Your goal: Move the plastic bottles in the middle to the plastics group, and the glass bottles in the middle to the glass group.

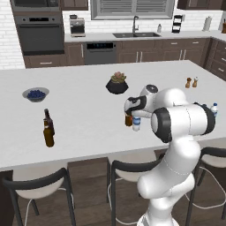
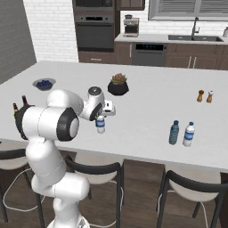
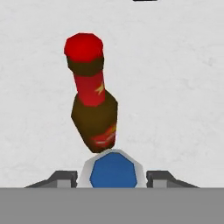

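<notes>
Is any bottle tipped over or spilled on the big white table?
No, nothing is tipped or spilled. The red-capped brown bottle only looks slanted in the hand view because that camera looks down from above. The blue-capped bottle beside it sits between the gripper's fingertips.

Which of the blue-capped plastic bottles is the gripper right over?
The clear blue-capped bottle in the middle, standing beside the red-capped brown bottle. It sits between the gripper fingertips, while the teal bottle and water bottle stand apart to the right.

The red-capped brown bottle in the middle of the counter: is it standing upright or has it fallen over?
Upright. In the hand view the red-capped brown bottle is seen from above, red cap toward the camera and base on the counter, just behind the blue-capped bottle.
</notes>
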Robot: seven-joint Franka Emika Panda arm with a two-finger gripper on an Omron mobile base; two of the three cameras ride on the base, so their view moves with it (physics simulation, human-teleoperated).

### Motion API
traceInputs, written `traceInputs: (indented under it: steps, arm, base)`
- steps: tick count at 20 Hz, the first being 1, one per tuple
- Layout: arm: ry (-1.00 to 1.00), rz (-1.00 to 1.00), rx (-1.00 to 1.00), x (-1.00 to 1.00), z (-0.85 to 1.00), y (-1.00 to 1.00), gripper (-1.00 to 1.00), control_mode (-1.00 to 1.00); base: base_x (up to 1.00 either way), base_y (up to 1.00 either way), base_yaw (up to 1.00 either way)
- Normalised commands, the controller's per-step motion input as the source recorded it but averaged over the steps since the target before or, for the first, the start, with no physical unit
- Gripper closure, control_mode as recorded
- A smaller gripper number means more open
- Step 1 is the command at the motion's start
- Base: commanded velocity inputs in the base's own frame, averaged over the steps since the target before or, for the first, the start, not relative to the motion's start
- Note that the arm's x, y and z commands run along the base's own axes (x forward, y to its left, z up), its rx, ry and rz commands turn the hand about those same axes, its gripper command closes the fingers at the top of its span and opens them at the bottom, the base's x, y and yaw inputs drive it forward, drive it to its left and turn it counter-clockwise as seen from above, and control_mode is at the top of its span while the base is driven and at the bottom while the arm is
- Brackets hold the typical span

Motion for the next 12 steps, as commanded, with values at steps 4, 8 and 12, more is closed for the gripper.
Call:
traceInputs:
  steps: [4, 8, 12]
  arm:
    - [0.00, -0.03, 0.02, -0.42, 0.31, -0.74, 1.00, -1.00]
    - [0.00, -0.04, 0.04, -0.15, 0.28, -1.00, 1.00, -1.00]
    - [0.00, -0.06, 0.02, 0.00, 0.15, -1.00, 1.00, -1.00]
  base:
    - [0.00, 0.00, 0.00]
    - [0.00, 0.00, 0.00]
    - [0.00, 0.00, 0.00]
